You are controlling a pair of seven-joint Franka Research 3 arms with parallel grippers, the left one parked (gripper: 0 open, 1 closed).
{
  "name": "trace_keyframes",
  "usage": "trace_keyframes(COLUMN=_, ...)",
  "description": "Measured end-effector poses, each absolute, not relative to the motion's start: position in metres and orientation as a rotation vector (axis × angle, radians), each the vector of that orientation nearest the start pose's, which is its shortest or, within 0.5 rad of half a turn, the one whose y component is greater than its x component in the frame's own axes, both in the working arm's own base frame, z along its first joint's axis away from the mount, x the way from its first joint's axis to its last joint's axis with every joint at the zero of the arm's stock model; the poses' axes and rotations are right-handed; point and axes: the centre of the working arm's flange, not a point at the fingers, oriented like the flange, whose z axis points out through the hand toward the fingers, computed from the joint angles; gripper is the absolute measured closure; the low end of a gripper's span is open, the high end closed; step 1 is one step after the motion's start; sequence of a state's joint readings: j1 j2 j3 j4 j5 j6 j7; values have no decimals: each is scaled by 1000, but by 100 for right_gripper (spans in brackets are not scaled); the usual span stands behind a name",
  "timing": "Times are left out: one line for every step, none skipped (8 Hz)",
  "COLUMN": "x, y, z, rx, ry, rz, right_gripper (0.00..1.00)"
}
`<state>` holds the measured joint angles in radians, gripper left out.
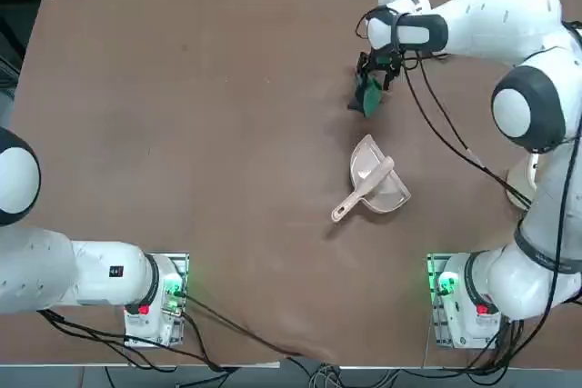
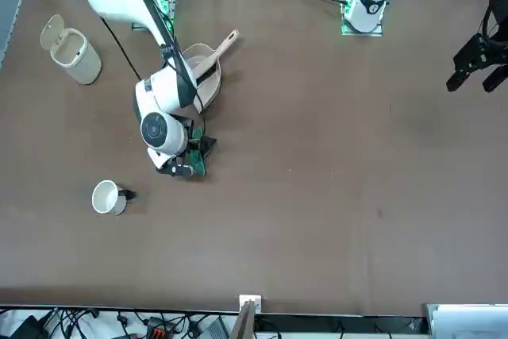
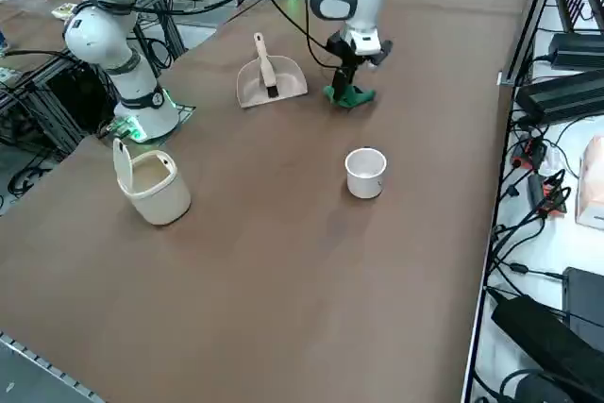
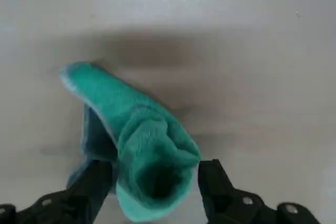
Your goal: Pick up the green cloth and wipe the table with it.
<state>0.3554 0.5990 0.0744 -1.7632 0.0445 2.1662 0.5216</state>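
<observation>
My right pincer (image 4: 156, 182) has its fingers (image 4: 92, 182) spread apart, one on each side of the green cloth (image 4: 139, 145), the cloth clamped between them as far as I can see. The cloth sits between them, bunched into a soft rumpled hump of fuzzy terry-like fabric; its long axis runs away from the pincer, roughly across the line between the two fingers, so they pinch it the narrow way. I judge the next move is to wipe the bench with the cloth; whether the tips already touch the bench (image 1: 182, 134) I can't tell. Seen from above, the cloth (image 1: 370, 94) lies beyond the dustpan (image 1: 375, 184), near it but apart, on the far side from the arm bases. The dustpan is beige hard plastic, scoop-shaped with a straight handle. The bench is flat matte brown. A white mug (image 3: 365, 173) and a beige lidded bin (image 3: 151, 183) stand well apart from the dustpan.
</observation>
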Motion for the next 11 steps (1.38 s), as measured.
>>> trace_keyframes(x=583, y=266, z=204, rx=-3135, ry=255, rz=321, right_gripper=2)
trace_keyframes(x=583, y=267, z=199, rx=-3134, ry=304, rz=326, right_gripper=14)
trace_keyframes(x=581, y=269, z=198, rx=-3135, ry=346, rz=337, right_gripper=17)
trace_keyframes(x=578, y=270, z=198, rx=-3142, ry=367, rz=368, right_gripper=40)
trace_keyframes(x=576, y=267, z=202, rx=-3155, ry=372, rz=422, right_gripper=60)
trace_keyframes(x=575, y=258, z=212, rx=-3172, ry=343, rz=489, right_gripper=79)
trace_keyframes(x=577, y=241, z=230, rx=-3187, ry=281, rz=555, right_gripper=94)
trace_keyframes(x=582, y=213, z=249, rx=-3206, ry=211, rz=604, right_gripper=94)
trace_keyframes(x=587, y=177, z=266, rx=-3240, ry=141, rz=647, right_gripper=94)
trace_keyframes(x=591, y=138, z=279, rx=-3266, ry=51, rz=701, right_gripper=94)
trace_keyframes(x=594, y=96, z=290, rx=-3265, ry=-52, rz=758, right_gripper=94)
